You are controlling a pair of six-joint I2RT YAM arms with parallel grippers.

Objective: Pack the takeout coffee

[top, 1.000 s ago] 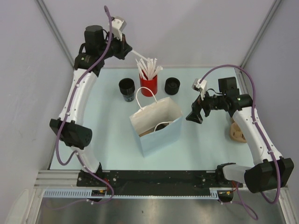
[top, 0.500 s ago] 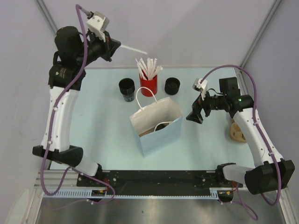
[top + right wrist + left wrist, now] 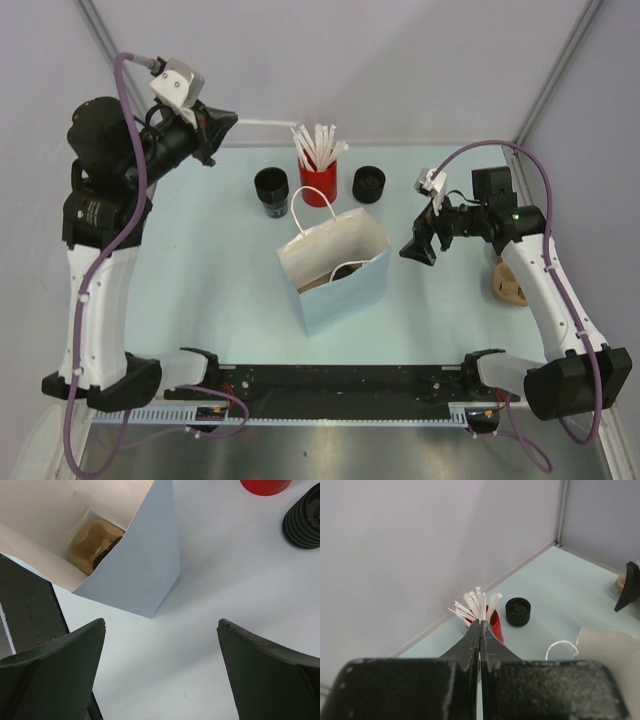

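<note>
The left gripper [image 3: 230,119] hangs high over the far left corner. Its fingers are pressed together on a white stick [image 3: 265,121] that points right toward the red cup [image 3: 319,186]. The right gripper [image 3: 416,250] hovers right of the bag [image 3: 345,295], spread wide and holding nothing. The left black cup [image 3: 271,190] and the right black cup [image 3: 368,184] flank the red cup on the table [image 3: 230,280], on the far side of the bag.

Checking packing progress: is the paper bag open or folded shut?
Open. From above, the bag gapes at its mouth, and the right wrist view looks inside to something brown at its bottom.
</note>
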